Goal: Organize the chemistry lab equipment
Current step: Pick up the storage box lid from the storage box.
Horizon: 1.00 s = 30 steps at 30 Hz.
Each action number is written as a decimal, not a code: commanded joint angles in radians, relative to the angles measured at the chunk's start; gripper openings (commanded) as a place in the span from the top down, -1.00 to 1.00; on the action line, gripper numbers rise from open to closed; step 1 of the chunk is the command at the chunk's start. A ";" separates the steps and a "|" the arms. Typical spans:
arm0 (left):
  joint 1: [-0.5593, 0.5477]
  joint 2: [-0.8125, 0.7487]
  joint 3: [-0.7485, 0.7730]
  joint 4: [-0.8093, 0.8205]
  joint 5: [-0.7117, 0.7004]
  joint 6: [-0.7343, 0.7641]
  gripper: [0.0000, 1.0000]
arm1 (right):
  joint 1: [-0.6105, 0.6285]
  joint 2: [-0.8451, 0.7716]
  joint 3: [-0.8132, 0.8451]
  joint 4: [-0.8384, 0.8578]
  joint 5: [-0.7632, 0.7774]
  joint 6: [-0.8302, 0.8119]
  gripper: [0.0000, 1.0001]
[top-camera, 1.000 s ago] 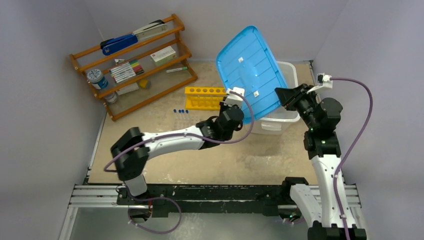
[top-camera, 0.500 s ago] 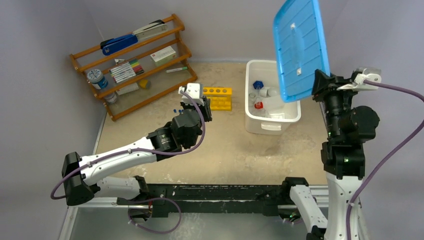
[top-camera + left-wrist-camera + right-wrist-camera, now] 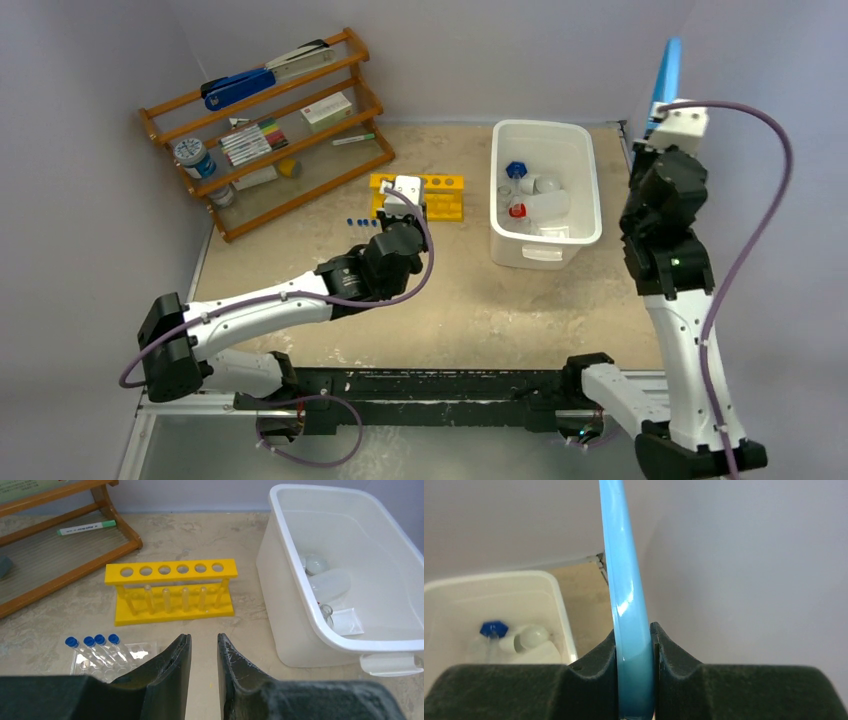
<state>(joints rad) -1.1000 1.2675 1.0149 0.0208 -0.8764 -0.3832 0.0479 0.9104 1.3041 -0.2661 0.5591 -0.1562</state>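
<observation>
Only the edge of the blue lid (image 3: 624, 580) is seen, clamped in the right gripper (image 3: 634, 645) at far right; its face was shown earlier. The left gripper (image 3: 202, 650), narrowly parted and empty, is held near the yellow rack (image 3: 170, 587).

The sand-coloured table (image 3: 480, 310) carries four things. A wooden shelf (image 3: 290, 180) stands at the far left corner. The yellow rack (image 3: 170, 592) stands upright near the far middle. Just in front of it lies a clear tray (image 3: 135, 652) with four blue-capped tubes (image 3: 95, 647). The white bin (image 3: 295, 605) stands right of the rack, apart from it.
</observation>
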 commanded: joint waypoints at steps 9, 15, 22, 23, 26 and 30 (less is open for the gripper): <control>0.047 0.090 0.135 -0.039 0.044 -0.017 0.50 | 0.523 0.257 -0.039 0.338 0.582 -0.478 1.00; 0.114 0.033 0.079 -0.052 0.080 -0.052 0.51 | 0.540 0.305 -0.114 0.360 0.567 -0.499 1.00; 0.146 0.015 0.036 -0.053 0.096 -0.078 0.51 | 0.624 0.421 -0.173 0.378 0.569 -0.462 1.00; 0.147 0.014 0.032 -0.053 0.096 -0.080 0.51 | 0.642 0.453 -0.169 0.373 0.579 -0.453 1.00; 0.151 0.016 0.023 -0.055 0.099 -0.083 0.52 | 0.683 0.563 -0.140 0.307 0.601 -0.397 1.00; 0.154 0.013 0.009 -0.057 0.100 -0.084 0.52 | 0.709 0.694 -0.102 0.203 0.608 -0.274 1.00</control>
<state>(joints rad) -0.9554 1.3071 1.0332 -0.0509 -0.7856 -0.4530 0.7330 1.5204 1.1522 -0.0006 1.1667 -0.5926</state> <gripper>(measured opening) 0.245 0.238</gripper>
